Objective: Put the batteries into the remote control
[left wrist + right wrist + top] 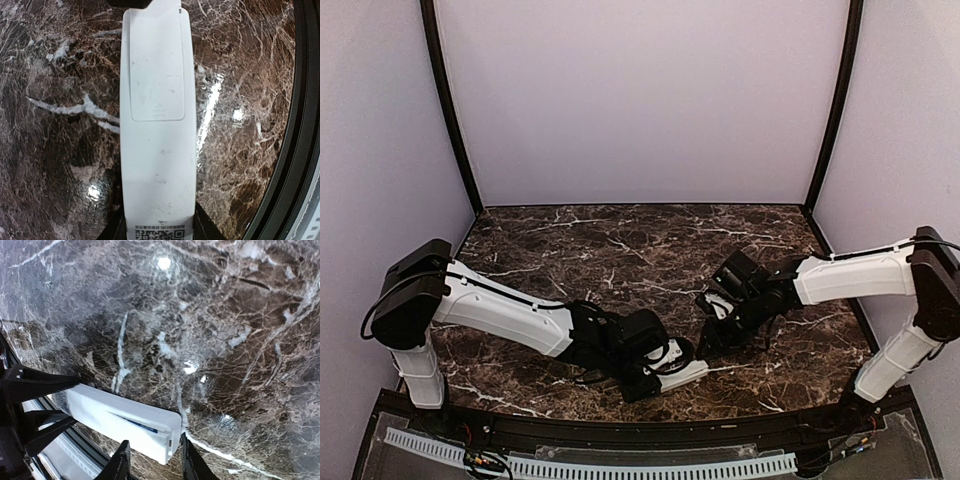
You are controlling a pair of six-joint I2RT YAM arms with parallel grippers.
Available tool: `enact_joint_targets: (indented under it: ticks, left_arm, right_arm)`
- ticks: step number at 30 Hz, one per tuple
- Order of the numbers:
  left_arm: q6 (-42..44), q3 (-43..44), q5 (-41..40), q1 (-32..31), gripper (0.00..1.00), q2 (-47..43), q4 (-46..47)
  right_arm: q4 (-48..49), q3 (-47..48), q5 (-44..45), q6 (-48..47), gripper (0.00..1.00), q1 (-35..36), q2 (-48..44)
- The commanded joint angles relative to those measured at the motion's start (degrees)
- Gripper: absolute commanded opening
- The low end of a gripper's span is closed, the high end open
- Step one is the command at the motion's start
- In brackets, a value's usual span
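Item 1, remote control (156,125): one; slim white bar, back face up, lying lengthwise out from the left gripper; near the front middle of the table, just beside the near edge.

Item 1a, cover panel (157,95): one; on the back of the remote, lifted at the free end, small arrow mark near its lower edge; partly open.

Item 1b, code sticker (159,233): one; black-and-white square pattern at the gripped end of the remote, partly cut off by the frame edge.

Item 2, left gripper (160,231): one; two dark fingers (116,231), one pressed against each long edge of the remote at the sticker end; clamped on the remote at a narrow setting.

Item 3, right gripper (154,445): one; two dark fingers (119,465) standing either side of the remote's free end; one finger lies close against the end corner, the other overlaps the long edge; they only bracket the remote and do not pinch it.

Item 4, arms: two; white and black, left arm (505,315) and right arm (850,278) both reaching inward, wrists near each other at the centre front.

Item 5, table (620,240): one; dark brown marble pattern with white veins, glossy, several light reflections.

Item 6, black rail (300,125): one; curved, bordering the near edge of the table.
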Motion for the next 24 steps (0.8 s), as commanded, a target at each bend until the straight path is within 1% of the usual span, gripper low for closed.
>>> enact_joint_targets:
  ticks: [1,5,10,15,19,24]
  left_arm:
    - [0.62,-0.54,3.37,-0.13,0.26,1.36,-3.78]
    - [0.57,-0.44,3.42,-0.09,0.26,1.35,-3.77]
    - [0.24,-0.41,3.35,-0.13,0.26,1.33,-3.99]
    - [0.31,-0.38,3.26,-0.13,0.26,1.39,-4.14]
    - [0.39,-0.28,3.19,-0.13,0.26,1.33,-4.33]
    - [0.16,-0.28,3.14,-0.13,0.26,1.33,-4.48]
  right_arm:
    - [4.25,-4.49,-0.44,1.06,0.29,0.44,3.46]
    - [6.40,-6.68,-0.54,1.20,0.25,0.51,6.18]
    - [3.93,-5.96,1.08,1.06,0.24,0.52,3.70]
    - [-0.25,-1.91,1.71,-0.27,0.27,0.43,0.48]
    - [-4.57,1.35,4.53,-1.20,0.29,0.17,-1.71]
    - [-8.35,2.66,6.00,-1.59,0.31,-0.08,-3.46]
